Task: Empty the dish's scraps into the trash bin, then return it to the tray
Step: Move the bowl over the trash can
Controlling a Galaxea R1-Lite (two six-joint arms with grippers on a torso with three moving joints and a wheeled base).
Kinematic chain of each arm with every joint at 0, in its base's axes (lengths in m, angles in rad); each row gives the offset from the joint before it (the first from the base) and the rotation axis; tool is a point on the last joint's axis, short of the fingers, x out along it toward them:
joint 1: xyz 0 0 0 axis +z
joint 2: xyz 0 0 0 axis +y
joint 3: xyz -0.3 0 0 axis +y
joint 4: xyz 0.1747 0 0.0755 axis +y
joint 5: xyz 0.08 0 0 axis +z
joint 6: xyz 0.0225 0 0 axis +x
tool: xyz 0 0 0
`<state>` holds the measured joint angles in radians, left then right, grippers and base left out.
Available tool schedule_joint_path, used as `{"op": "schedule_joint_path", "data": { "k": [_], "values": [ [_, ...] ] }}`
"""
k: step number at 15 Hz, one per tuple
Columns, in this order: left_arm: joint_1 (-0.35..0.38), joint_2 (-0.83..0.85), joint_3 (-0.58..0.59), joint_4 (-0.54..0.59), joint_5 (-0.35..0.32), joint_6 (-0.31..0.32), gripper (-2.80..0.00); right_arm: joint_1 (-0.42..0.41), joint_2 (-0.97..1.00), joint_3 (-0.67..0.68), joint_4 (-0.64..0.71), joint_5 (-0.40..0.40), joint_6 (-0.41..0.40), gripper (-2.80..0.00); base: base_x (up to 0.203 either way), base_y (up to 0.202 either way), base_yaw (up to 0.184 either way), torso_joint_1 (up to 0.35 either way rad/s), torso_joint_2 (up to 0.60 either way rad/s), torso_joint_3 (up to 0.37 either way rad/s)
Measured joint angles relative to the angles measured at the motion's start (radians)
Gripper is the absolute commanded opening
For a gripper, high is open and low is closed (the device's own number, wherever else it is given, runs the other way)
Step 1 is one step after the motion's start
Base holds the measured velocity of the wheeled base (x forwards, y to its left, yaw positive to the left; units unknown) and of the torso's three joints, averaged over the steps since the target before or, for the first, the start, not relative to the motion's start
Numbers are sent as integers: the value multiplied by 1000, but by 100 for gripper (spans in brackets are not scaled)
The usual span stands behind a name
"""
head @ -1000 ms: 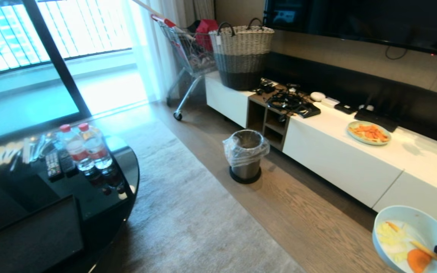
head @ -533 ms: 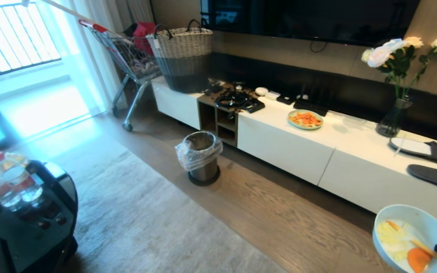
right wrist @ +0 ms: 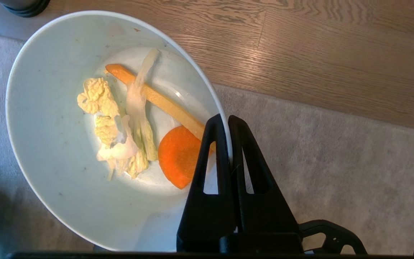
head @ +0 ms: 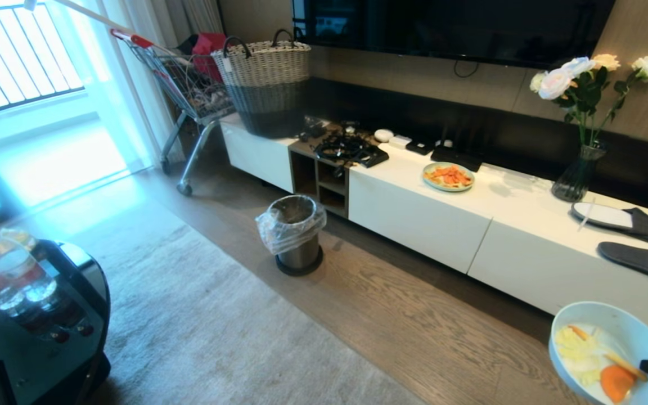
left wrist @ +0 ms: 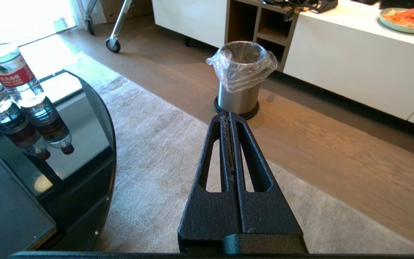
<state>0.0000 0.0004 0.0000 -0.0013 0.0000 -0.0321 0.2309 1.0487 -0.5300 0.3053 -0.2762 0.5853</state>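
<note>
Well apart from the trash bin [head: 293, 232], the right gripper [right wrist: 228, 120] has its jaws clamped on the dish [right wrist: 49, 151] rim, one inside beside the scraps [right wrist: 138, 133], one outside.

The left gripper [left wrist: 229, 116] jaws are pressed together, empty.

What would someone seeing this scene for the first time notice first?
Probably the white dish, clamped at its rim by the right gripper over the rug's edge, with scraps inside. Next, the steel trash bin standing on the wood floor before the white cabinet.

Head high; wrists low; share bin [head: 293, 233].
</note>
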Motion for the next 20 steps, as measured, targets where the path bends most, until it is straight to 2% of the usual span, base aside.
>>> {"op": "schedule_joint_path", "data": {
  "k": [3, 17, 20],
  "values": [
    [0, 0, 0, 0, 0, 0, -280, 5, 8, -15, -1, 1, -23, -280, 0, 0, 0, 0, 0, 0],
    [0, 0, 0, 0, 0, 0, -280, 36, 29, -39, 0, 0, -25, -280, 0, 0, 0, 0, 0, 0],
    [0, 0, 0, 0, -1, 1, -280, 40, 30, -40, -1, 0, -26, -280, 142, 0, 3, 0, 2, -1]
  ]
}}
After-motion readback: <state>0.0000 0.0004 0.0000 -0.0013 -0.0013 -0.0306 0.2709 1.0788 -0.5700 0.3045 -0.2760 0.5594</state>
